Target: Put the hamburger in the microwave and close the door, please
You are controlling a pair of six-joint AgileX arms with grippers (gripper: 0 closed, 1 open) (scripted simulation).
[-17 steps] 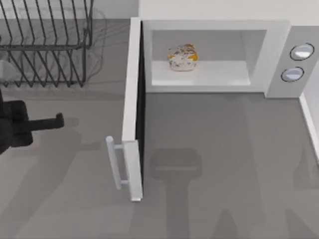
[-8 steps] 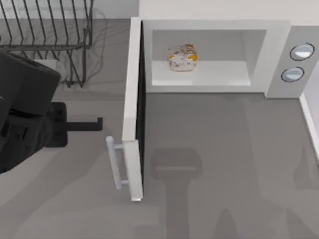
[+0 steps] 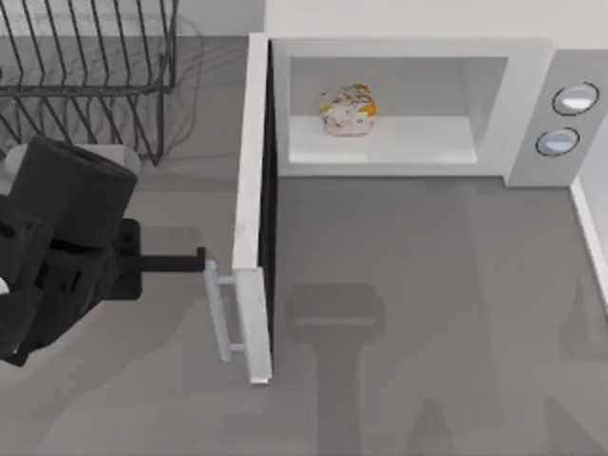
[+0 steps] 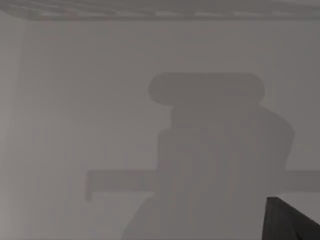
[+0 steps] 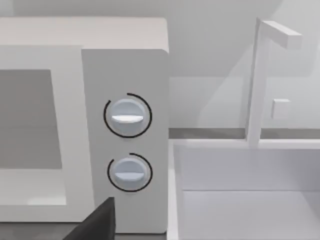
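The hamburger [image 3: 349, 109] lies inside the microwave [image 3: 408, 52], on the left part of its pale cavity floor. The door [image 3: 255, 199] stands wide open, swung out toward the table's front, its bar handle [image 3: 220, 313] on the outer left face. My left gripper [image 3: 199, 260] reaches in from the left, and its tip is at the upper end of the door's handle. In the left wrist view the grey tabletop carries the gripper's shadow. A dark edge of my right gripper [image 5: 100, 222] shows before the microwave's knob panel [image 5: 127, 116].
A black wire rack [image 3: 90, 76] stands at the back left, behind my left arm. A white basin [image 5: 240, 200] with an upright tap [image 5: 260, 85] sits right of the microwave; its rim [image 3: 591, 233] runs along the table's right edge. Open grey tabletop [image 3: 427, 313] lies before the microwave.
My left arm has swung in from the left edge, rightward and slightly forward, bringing its gripper up to the door's handle. The door and the hamburger have not moved.
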